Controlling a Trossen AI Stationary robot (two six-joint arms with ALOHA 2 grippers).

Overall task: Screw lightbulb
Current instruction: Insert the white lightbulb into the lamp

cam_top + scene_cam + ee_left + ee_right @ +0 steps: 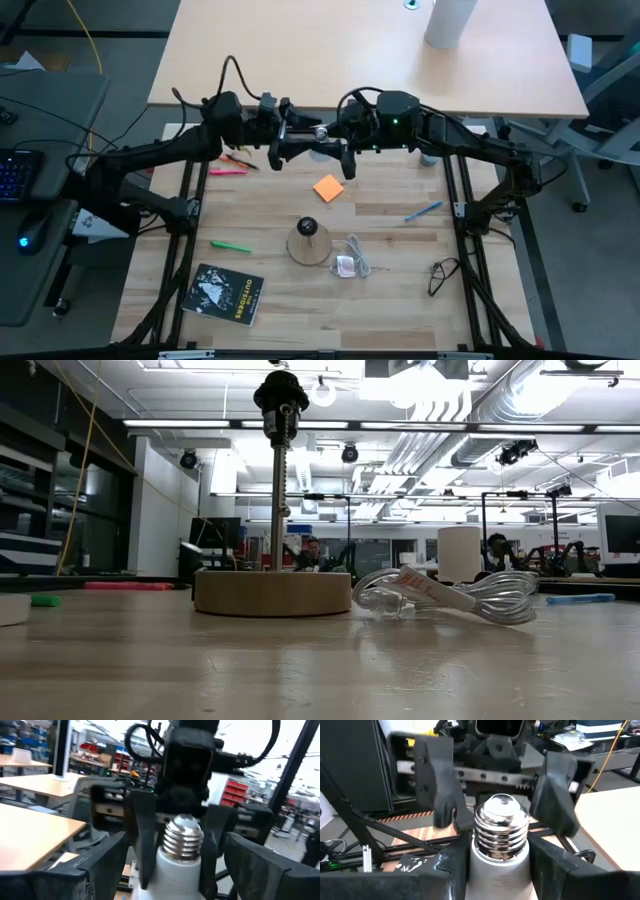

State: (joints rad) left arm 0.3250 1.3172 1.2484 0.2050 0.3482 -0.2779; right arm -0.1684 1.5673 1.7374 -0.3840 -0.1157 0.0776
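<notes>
The lightbulb (321,131) is held in the air over the far middle of the table, where my two grippers meet. Its silver threaded base (501,827) points up and its white neck (499,875) lies below. My right gripper (500,865) is shut on it. My left gripper (175,870) faces it from the table's left, open, with its fingers (85,870) standing wide on either side of the bulb without touching it. The globe shows below the fingers. The tan wooden disc with the black socket (308,242) stands on the table nearer the front. My right gripper pinches the bulb's white neck (490,870) just below the threaded base, between its two fingers (547,865). The fingers come about level from the table's right. The bulb stands with its base up, lifted clear of the table.
On the table lie an orange note (327,187), a see-through coiled cord with a white tag (350,262) beside the disc, a blue pen (423,211), a green marker (230,245), a pink marker (228,171), a black booklet (226,294) and spectacles (443,270).
</notes>
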